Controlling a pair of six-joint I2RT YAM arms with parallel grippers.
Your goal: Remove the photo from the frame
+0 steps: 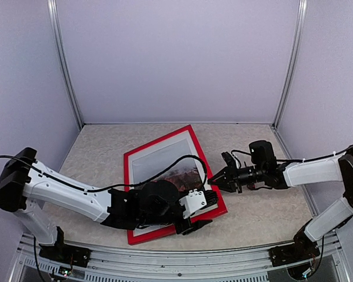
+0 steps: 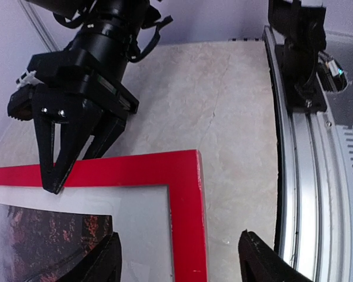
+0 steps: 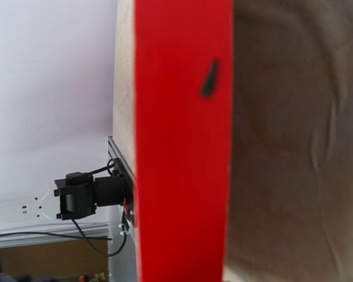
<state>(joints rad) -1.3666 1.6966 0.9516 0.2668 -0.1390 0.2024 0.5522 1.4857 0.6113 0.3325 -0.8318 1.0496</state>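
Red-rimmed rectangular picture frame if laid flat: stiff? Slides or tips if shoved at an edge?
The red-rimmed rectangular picture frame is likely stiff: its edges run straight. If laid flat on the pale stone-look table, it should slide, not tip. Its thin rim around a wide panel suggests it is light for its size.

Your top view looks down from behind over the whole table point(image 1: 265, 205), left wrist view low at the near corner of the frame point(image 2: 135, 167) facing right, right wrist view tight on that same red rim.
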